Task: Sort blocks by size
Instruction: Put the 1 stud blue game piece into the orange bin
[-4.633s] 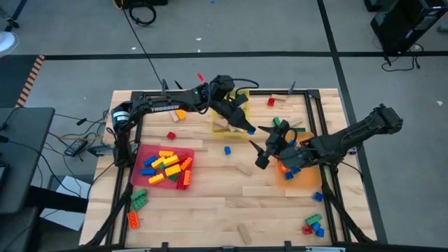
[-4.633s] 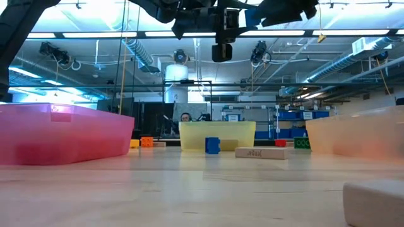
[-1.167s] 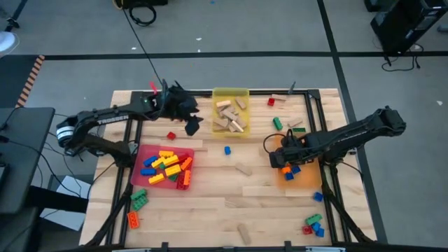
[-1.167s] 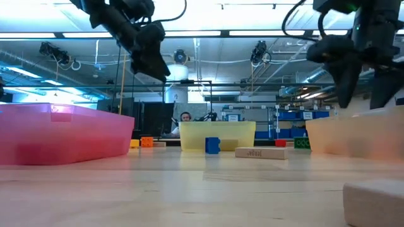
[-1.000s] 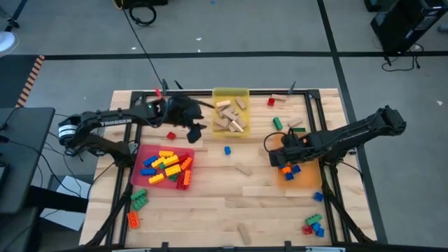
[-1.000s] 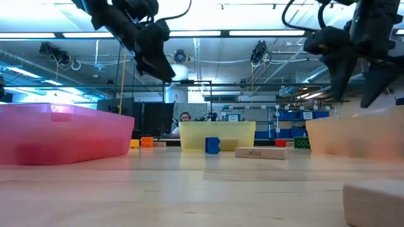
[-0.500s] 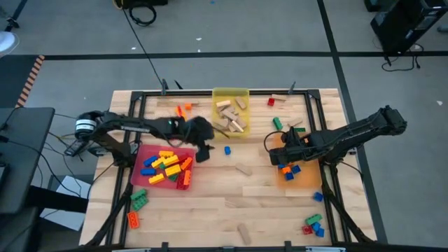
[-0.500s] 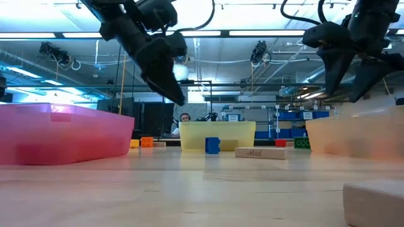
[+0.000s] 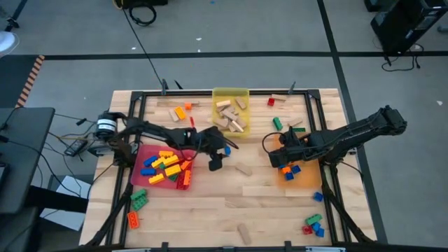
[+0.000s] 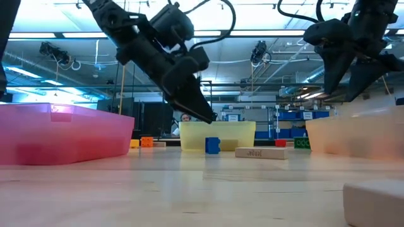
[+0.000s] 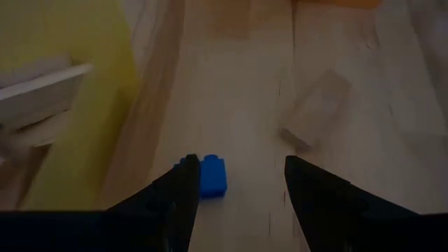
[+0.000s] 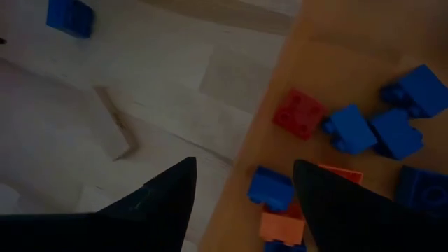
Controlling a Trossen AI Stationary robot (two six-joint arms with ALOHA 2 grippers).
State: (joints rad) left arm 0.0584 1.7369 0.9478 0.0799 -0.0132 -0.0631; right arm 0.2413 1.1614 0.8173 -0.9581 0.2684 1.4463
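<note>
A small blue brick (image 9: 226,149) lies on the table near the yellow tray (image 9: 230,94) of tan wooden blocks. My left gripper (image 9: 220,157) hangs open above it, slanting down; in the left wrist view the blue brick (image 11: 211,175) shows just inside one of the fingers of my left gripper (image 11: 241,168), untouched. A tan wooden block (image 11: 315,108) lies to the right of it. My right gripper (image 9: 274,155) hovers open over the left edge of the orange tray (image 9: 305,178). Small blue, red and orange bricks (image 12: 350,129) lie in that tray beneath my right gripper (image 12: 245,164).
A red tray (image 9: 148,150) at the left holds long yellow, red and blue bricks. Loose bricks lie at the near left (image 9: 137,199), near right (image 9: 313,224), far right (image 9: 280,123) and far left (image 9: 180,112). Another wooden block (image 9: 243,232) lies near the front edge.
My left gripper has swung from over the yellow tray toward the near edge, dropping lower until it hangs over the blue brick. My right gripper has stayed over the orange tray's edge and turned a good deal.
</note>
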